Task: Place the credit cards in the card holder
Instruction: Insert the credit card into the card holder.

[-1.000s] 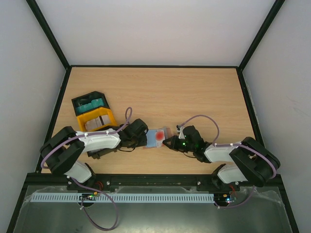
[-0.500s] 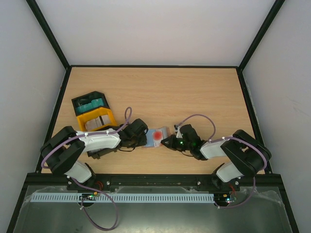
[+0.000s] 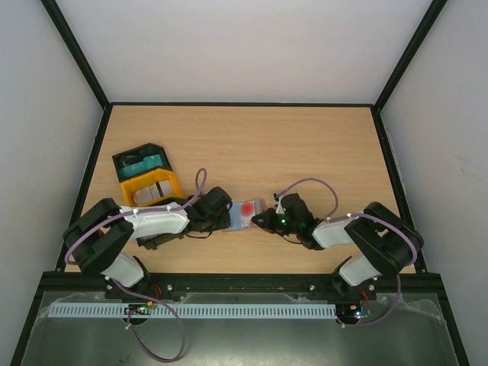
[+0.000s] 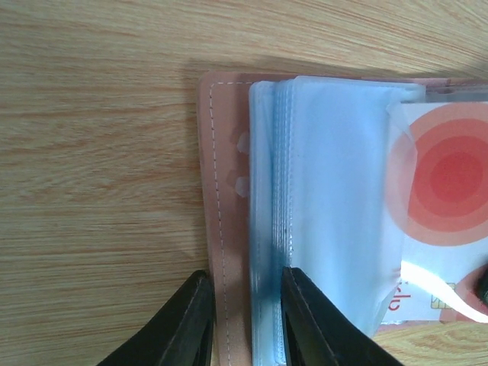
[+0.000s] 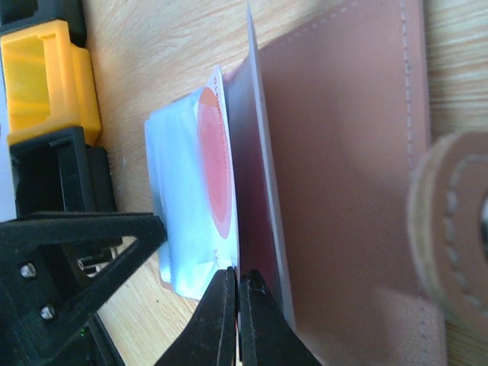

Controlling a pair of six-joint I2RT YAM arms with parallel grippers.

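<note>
The card holder (image 3: 242, 206) lies open on the table between the two arms, its brown leather flap (image 5: 343, 152) beside a stack of clear sleeves (image 4: 335, 198). A red-and-white credit card (image 4: 446, 183) rests on the sleeves, one corner under a sleeve's edge. My right gripper (image 5: 237, 272) is shut on this card's thin edge. My left gripper (image 4: 244, 274) pinches the holder's stitched pinkish edge (image 4: 225, 229) and the sleeve stack between its jaws. Seen from above, the left gripper (image 3: 226, 217) and right gripper (image 3: 259, 221) meet at the holder from either side.
A black tray (image 3: 139, 162) with teal cards and a yellow tray (image 3: 150, 187) with pale cards stand at the left, just behind the left arm. Black frame rails border the wooden table (image 3: 305, 145).
The right arm has pushed leftward with the card, bringing it further over the sleeves. The left jaws have narrowed onto the holder's edge.
</note>
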